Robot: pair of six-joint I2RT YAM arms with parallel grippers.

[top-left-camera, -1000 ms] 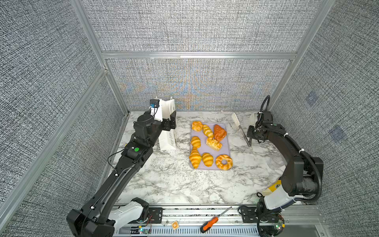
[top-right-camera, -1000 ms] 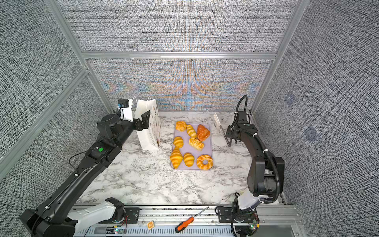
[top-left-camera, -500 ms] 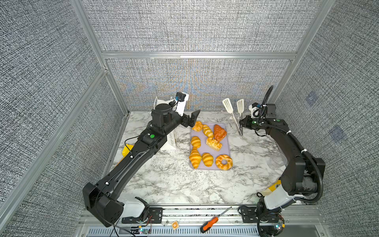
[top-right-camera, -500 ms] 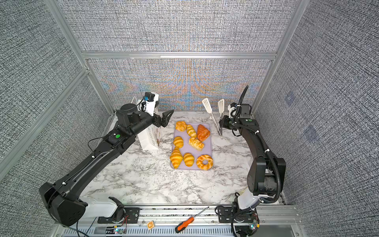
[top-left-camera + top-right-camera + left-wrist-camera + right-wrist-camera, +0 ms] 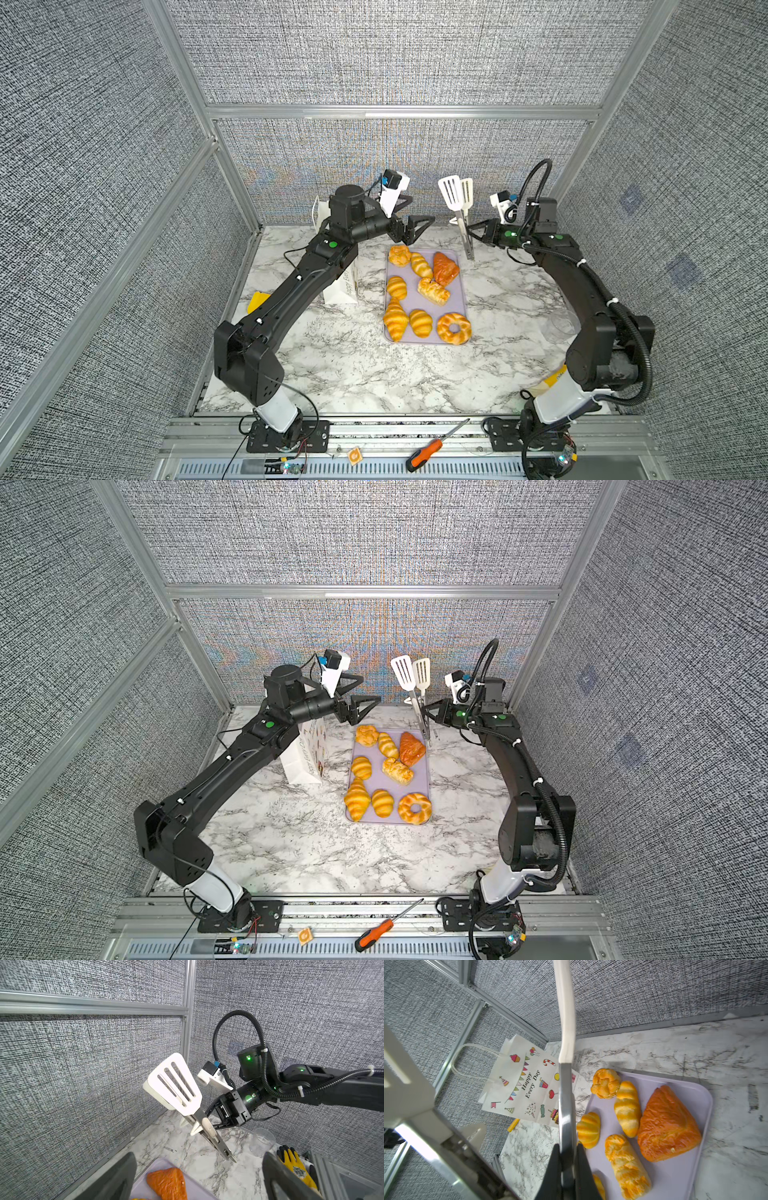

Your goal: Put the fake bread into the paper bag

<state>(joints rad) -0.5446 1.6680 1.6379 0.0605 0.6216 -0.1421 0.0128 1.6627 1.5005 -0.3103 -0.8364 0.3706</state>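
Several pieces of fake bread lie on a lilac tray (image 5: 459, 301): a round bun (image 5: 400, 255), a dark orange triangular pastry (image 5: 445, 268) (image 5: 668, 1124), a puff (image 5: 433, 291), a doughnut (image 5: 454, 328) and golden croissants (image 5: 395, 319). The white paper bag (image 5: 309, 754) (image 5: 527, 1084) stands left of the tray, partly behind my left arm. My left gripper (image 5: 422, 208) (image 5: 198, 1154) hangs open and empty above the tray's far end. To the right of it my right gripper (image 5: 469, 227) (image 5: 566, 1147) is shut on white slotted tongs (image 5: 457, 199) (image 5: 176, 1084), held upright with the blades up.
A yellow scoop (image 5: 257, 301) lies left of the bag near the wall. A clear plastic cup (image 5: 561, 326) (image 5: 261, 1140) and a yellow glove (image 5: 295, 1165) sit at the right edge. An orange screwdriver (image 5: 432, 449) rests on the front rail. Walls close in at the back.
My left arm swung from the bag rightwards to above the tray's far end, staying open. My right gripper lifted the tongs off the table and stood them upright.
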